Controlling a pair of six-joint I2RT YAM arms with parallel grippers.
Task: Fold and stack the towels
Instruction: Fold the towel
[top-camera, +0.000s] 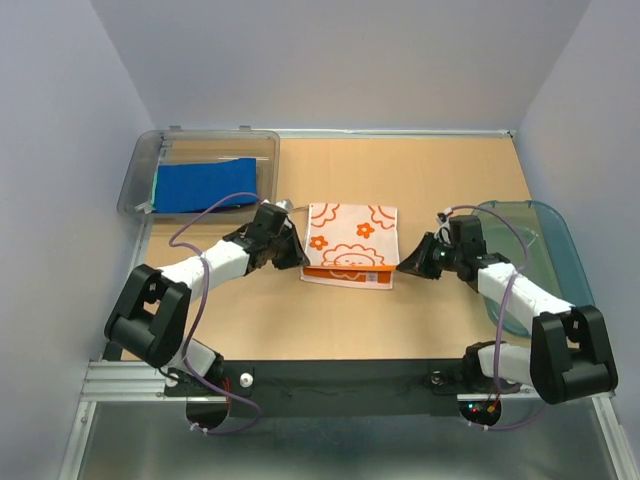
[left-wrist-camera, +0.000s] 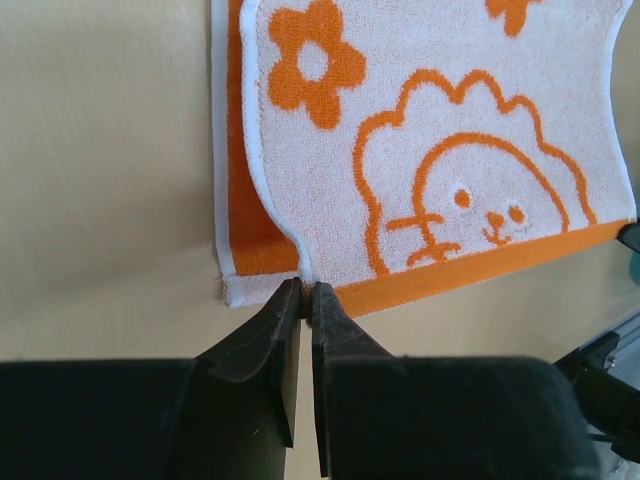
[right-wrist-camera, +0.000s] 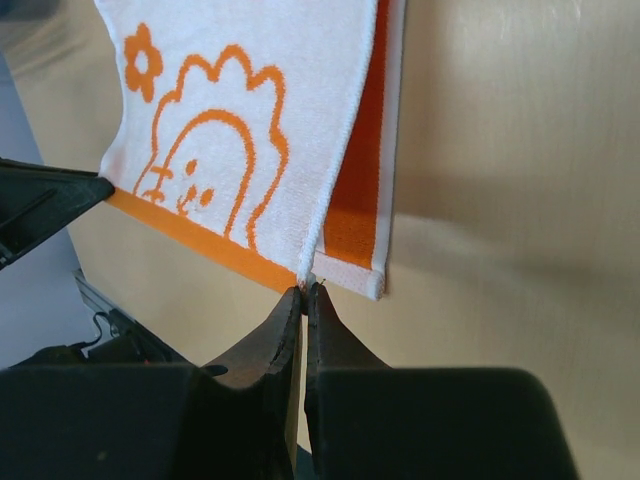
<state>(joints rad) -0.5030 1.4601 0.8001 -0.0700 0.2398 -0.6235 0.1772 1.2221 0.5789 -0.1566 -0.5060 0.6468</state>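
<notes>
Item: white towel with orange flower prints, one piece, lying on the table at mid-width, between the two arms. Condition: doubled over, the upper layer sitting slightly askew so that an orange band and white hem of the lower layer show along both side edges and at the near corners. Left gripper: jaws clamped together on the near-left corner of the upper layer, which curves down into the fingertips; the lower layer's corner lies flat just beside them. Right gripper: jaws closed tight on the near-right corner of the same upper layer, the lower layer's corner likewise flat on the table just to the outer side. Both grippers sit low at the towel's near edge, one at each end, pointing inward toward the cloth. Other stock: royal blue towel, folded flat inside the clear grey bin at the far-left corner, a green edge showing at its left side. Teal basket at the right edge of the table, behind the right arm.
</notes>
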